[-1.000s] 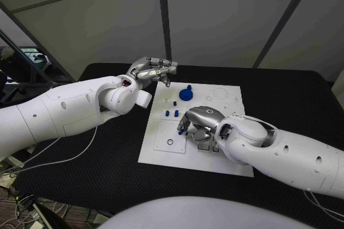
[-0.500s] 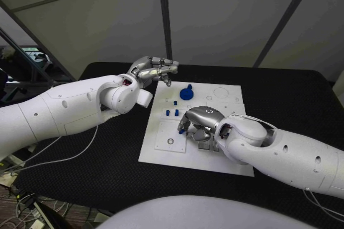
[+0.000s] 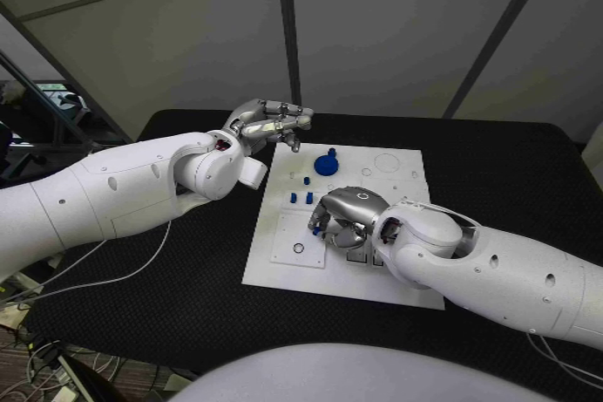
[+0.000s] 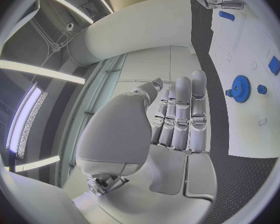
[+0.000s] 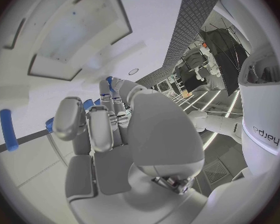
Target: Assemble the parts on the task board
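Task board [image 3: 396, 284] beneath right hand [image 3: 348, 212]

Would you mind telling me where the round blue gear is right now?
In the head view, the round blue gear lies on the far part of the white task board, toward its left side, beyond the right hand and near the raised left hand.

The left arm reached in with its elbow bent, and the left hand [image 3: 267, 123] hung raised with its fingers [image 4: 184, 112] straight, side by side, holding nothing. The right arm swept across from the other side, its right hand [image 3: 346, 214] turned palm down, the fingers [image 5: 96, 127] curled under; whether they gripped anything could not be told.
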